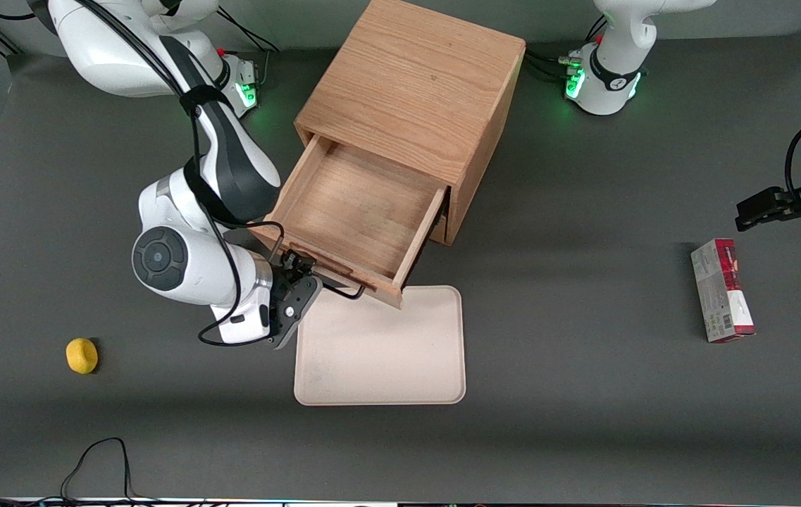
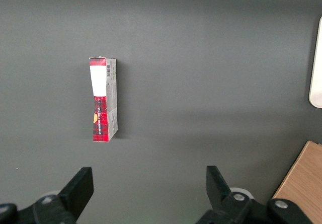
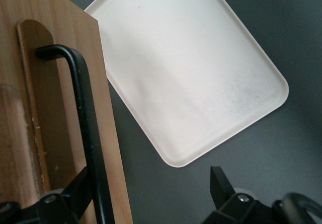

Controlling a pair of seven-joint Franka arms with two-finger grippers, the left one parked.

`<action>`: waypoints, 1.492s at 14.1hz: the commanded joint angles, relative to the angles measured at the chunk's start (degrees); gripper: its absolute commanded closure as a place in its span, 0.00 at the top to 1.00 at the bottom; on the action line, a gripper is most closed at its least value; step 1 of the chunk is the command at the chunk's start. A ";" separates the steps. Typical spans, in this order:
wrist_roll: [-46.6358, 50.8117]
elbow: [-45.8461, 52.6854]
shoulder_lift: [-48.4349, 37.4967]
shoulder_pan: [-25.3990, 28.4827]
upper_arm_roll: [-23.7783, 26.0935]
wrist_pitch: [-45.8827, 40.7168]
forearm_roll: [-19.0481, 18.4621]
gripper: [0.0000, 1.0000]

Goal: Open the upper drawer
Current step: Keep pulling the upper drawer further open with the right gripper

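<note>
Oak cabinet stands on the dark bench, and we see its upper drawer pulled well out toward the front camera, the inside bare wood. Along the drawer's front face runs a black bar handle. We find the gripper at that handle, at the end of the drawer front nearer the working arm's side: its fingers are spread apart, one finger against the wood face alongside the bar, the other out over the bench, so nothing is clamped. Just in front of the drawer lies a cream tray, its corner partly under the drawer front. We also see a small yellow object toward the working arm's end of the bench, and a red-and-white box toward the parked arm's end.
</note>
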 commanded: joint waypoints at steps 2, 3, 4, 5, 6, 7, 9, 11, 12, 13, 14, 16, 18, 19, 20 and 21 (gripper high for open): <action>-1.85 3.30 1.55 -1.83 0.56 -1.37 -0.03 1.00; -1.85 3.30 1.64 -2.18 0.56 -1.37 -0.03 1.00; -1.85 3.30 1.64 -2.53 0.56 -1.37 -0.03 1.00; -1.76 3.38 1.64 -2.71 0.56 -1.37 0.32 1.00; -1.76 3.39 1.81 -2.88 0.48 -1.37 1.62 1.00; -1.85 3.39 1.90 -3.76 0.47 -1.37 2.68 1.00; -1.93 3.39 2.16 -4.90 0.56 -1.37 3.31 1.00; -1.59 4.00 2.34 -5.00 0.56 -1.64 3.74 1.00; -1.41 4.00 2.34 -5.08 0.48 -1.81 4.36 1.00; -1.32 4.09 2.34 -5.52 0.47 -2.51 4.88 1.00; -1.23 4.09 2.17 -5.70 0.47 -3.13 5.24 1.00; -1.06 5.48 1.99 -5.70 0.39 -5.14 5.33 1.00; -0.97 6.81 1.73 -5.70 0.13 -7.69 6.64 1.00; -0.97 7.07 1.46 -5.70 -0.05 -8.92 7.52 1.00; -0.97 7.34 1.11 -5.79 -0.23 -10.06 7.61 1.00; -0.97 8.12 0.93 -6.48 -0.14 -11.73 7.70 1.00</action>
